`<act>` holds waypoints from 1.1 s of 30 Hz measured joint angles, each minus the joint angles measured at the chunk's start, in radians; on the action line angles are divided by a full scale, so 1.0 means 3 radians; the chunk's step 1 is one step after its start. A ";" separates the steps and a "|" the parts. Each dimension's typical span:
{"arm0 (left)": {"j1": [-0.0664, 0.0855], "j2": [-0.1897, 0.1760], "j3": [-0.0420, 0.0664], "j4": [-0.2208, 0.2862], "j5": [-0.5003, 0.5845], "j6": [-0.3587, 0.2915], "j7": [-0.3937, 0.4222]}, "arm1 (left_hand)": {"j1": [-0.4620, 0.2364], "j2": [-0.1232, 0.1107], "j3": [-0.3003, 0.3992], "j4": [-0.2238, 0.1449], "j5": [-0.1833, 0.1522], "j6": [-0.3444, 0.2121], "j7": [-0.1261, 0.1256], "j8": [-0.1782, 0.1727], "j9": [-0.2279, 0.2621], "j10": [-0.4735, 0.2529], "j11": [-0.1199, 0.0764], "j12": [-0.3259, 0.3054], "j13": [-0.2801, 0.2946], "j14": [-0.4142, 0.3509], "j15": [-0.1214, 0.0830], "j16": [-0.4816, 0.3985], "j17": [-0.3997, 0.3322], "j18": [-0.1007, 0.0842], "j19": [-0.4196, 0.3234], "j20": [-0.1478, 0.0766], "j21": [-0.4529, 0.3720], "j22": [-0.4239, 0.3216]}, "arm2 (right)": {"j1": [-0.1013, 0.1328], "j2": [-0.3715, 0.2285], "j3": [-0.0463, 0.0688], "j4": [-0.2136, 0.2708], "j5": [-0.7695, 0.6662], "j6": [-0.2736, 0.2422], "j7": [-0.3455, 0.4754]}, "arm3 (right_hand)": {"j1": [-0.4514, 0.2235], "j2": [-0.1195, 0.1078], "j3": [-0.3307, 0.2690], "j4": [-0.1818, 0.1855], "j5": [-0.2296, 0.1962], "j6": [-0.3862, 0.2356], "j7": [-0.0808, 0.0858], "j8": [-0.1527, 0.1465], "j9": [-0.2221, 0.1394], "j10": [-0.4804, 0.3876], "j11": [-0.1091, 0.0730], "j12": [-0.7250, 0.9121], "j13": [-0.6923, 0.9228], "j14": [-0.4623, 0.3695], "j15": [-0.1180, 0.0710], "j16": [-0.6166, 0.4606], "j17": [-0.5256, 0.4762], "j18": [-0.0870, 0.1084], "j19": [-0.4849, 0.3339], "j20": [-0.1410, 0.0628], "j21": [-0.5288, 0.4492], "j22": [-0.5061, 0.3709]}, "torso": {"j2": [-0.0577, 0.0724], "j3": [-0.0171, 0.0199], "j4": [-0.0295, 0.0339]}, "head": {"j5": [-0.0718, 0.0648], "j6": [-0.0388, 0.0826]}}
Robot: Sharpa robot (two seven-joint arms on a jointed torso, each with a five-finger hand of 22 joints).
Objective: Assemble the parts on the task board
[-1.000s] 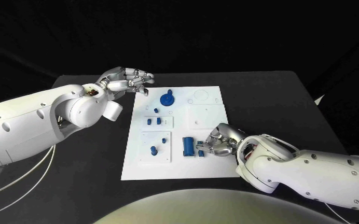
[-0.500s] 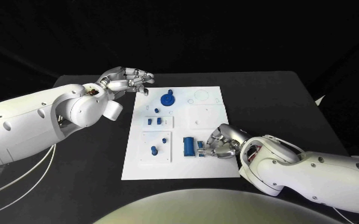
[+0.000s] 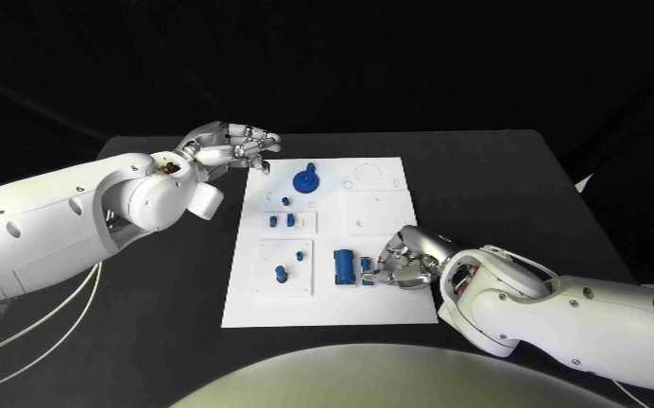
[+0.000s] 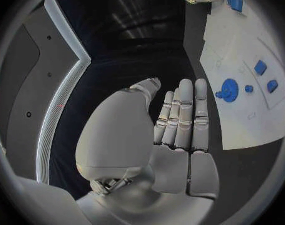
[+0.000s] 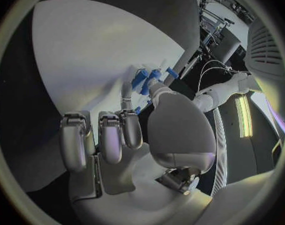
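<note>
The white task board [image 3: 321, 306] lies mid-table. On it are a round blue part [image 3: 307, 179] at the far end, several small blue pieces along its left side, and a blue block [image 3: 345, 267] near the front. My right hand [image 3: 400, 262] hovers over the board just right of the block, fingers curled. Its fingertips are at a small blue piece [image 3: 366, 279]; whether they grip it is hidden. In the right wrist view the right hand [image 5: 136, 130] reaches toward blue pieces [image 5: 141, 78]. My left hand [image 3: 229, 150] hovers off the board's far left corner and holds nothing.
In the left wrist view the left hand [image 4: 180, 130] shows straight fingers beside the board [image 4: 242, 60] and the round part [image 4: 229, 91]. Black table surrounds the board. White raised squares sit on both halves of the board.
My right hand has crept slightly toward the board's near edge, staying by the blue block. The left hand has not moved.
</note>
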State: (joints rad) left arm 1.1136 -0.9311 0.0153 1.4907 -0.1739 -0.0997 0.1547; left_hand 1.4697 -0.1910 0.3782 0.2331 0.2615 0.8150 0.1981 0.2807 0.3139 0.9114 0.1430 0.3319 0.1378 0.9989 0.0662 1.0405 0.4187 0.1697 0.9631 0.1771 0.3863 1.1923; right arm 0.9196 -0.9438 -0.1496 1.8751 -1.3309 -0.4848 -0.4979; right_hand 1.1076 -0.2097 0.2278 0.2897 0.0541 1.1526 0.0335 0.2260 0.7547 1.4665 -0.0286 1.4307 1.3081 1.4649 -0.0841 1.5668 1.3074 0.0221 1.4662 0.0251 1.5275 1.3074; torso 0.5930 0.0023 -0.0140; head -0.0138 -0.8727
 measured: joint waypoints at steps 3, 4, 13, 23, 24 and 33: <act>0.0000 -0.0001 0.0000 0.0000 0.0000 0.0001 -0.0001 | 0.0000 0.0000 0.0000 0.0000 0.0000 0.0000 0.0000 0.0000 0.0000 0.0000 0.0000 0.0000 0.0000 0.0000 0.0000 0.0000 0.0000 0.0000 0.0000 0.0000 0.0000 0.0000 | -0.0001 0.0003 0.0000 -0.0008 -0.0008 0.0024 0.0000 | 0.0016 0.0010 0.0000 0.0000 0.0000 0.0000 0.0000 0.0000 0.0000 0.0000 0.0000 0.0000 0.0000 0.0000 0.0000 0.0000 0.0000 0.0000 0.0000 0.0000 0.0000 0.0000 | 0.0000 0.0000 0.0000 | 0.0001 0.0000; 0.0000 -0.0001 0.0000 0.0000 0.0000 0.0001 -0.0002 | 0.0000 0.0000 0.0000 0.0000 0.0000 0.0000 0.0000 0.0000 0.0000 0.0000 0.0000 0.0000 0.0000 0.0000 0.0000 0.0000 0.0000 0.0000 0.0000 0.0000 0.0000 0.0000 | -0.0001 0.0005 0.0000 -0.0011 -0.0011 0.0030 0.0000 | 0.0016 0.0010 0.0000 0.0000 0.0000 0.0000 0.0000 0.0000 0.0000 0.0000 0.0000 0.0000 0.0000 0.0000 0.0000 0.0000 0.0000 0.0000 0.0000 0.0000 0.0000 0.0000 | 0.0000 0.0000 0.0001 | 0.0001 0.0000; 0.0000 -0.0002 0.0000 -0.0001 0.0000 0.0003 -0.0006 | 0.0000 0.0000 0.0000 0.0000 0.0000 0.0000 0.0000 0.0000 0.0000 0.0000 0.0000 0.0000 0.0000 0.0000 0.0000 0.0000 0.0000 0.0000 0.0000 0.0000 0.0000 0.0000 | -0.0002 0.0028 0.0000 -0.0050 -0.0035 0.0069 -0.0007 | 0.0057 0.0004 0.0000 0.0000 0.0000 0.0000 0.0000 0.0000 -0.0001 0.0000 0.0000 0.0000 -0.0001 0.0000 0.0000 0.0000 0.0000 0.0000 0.0000 0.0000 0.0000 0.0000 | 0.0001 -0.0001 0.0002 | 0.0009 0.0000; 0.0000 -0.0003 0.0000 -0.0003 0.0000 0.0004 -0.0009 | -0.0018 0.0018 0.0023 -0.0005 0.0000 0.0000 0.0000 0.0018 -0.0004 0.0000 0.0000 0.0000 -0.0005 0.0000 0.0000 0.0000 0.0000 0.0000 0.0000 0.0000 0.0000 -0.0007 | -0.0006 0.0058 0.0000 -0.0112 -0.0087 0.0063 -0.0030 | 0.0096 0.0027 0.0000 0.0000 0.0000 0.0011 -0.0011 0.0000 0.0002 0.0000 0.0000 0.0013 -0.0001 0.0000 0.0000 0.0000 0.0000 0.0000 0.0000 0.0000 0.0013 0.0002 | 0.0002 0.0002 0.0000 | 0.0006 0.0000; 0.0000 -0.0003 0.0000 -0.0003 0.0000 0.0004 -0.0009 | -0.0018 0.0018 0.0023 -0.0005 0.0000 0.0000 0.0000 0.0018 -0.0004 0.0000 0.0000 0.0000 -0.0005 0.0000 0.0000 0.0000 0.0000 0.0000 0.0000 0.0000 0.0000 -0.0007 | -0.0006 0.0063 0.0000 -0.0118 -0.0091 0.0063 -0.0032 | 0.0096 0.0027 0.0000 0.0000 0.0000 0.0011 -0.0011 0.0000 0.0002 0.0000 0.0000 0.0013 -0.0001 0.0000 0.0000 0.0000 0.0000 0.0000 0.0000 0.0000 0.0013 0.0002 | 0.0002 0.0002 0.0000 | 0.0006 0.0000; -0.0001 -0.0003 0.0000 -0.0006 0.0000 0.0004 -0.0010 | -0.0018 0.0018 0.0023 -0.0005 0.0000 0.0000 0.0000 0.0018 -0.0004 0.0000 0.0000 0.0000 -0.0004 0.0000 0.0000 0.0000 0.0000 0.0000 0.0000 0.0000 0.0000 -0.0006 | -0.0006 0.0084 0.0000 -0.0132 -0.0112 0.0054 -0.0034 | 0.0096 0.0027 0.0000 0.0000 0.0000 0.0011 -0.0011 0.0000 0.0002 0.0000 0.0000 0.0013 -0.0001 0.0000 0.0000 0.0000 0.0000 0.0000 0.0000 0.0000 0.0013 0.0002 | 0.0001 0.0004 -0.0002 | 0.0009 0.0000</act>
State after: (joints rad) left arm 1.1133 -0.9320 0.0151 1.4891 -0.1739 -0.0985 0.1516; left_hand 1.4643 -0.1857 0.3852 0.2317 0.2615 0.8150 0.1981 0.2860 0.3128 0.9114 0.1430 0.3319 0.1365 0.9989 0.0662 1.0404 0.4188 0.1697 0.9631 0.1770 0.3863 1.1903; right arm 0.9178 -0.9184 -0.1496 1.8356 -1.3644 -0.4686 -0.5081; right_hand 1.1363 -0.2016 0.2278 0.2897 0.0541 1.1558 0.0303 0.2260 0.7553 1.4665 -0.0286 1.4346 1.3077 1.4649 -0.0841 1.5667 1.3074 0.0221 1.4662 0.0251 1.5315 1.3080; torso 0.5933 0.0035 -0.0146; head -0.0112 -0.8727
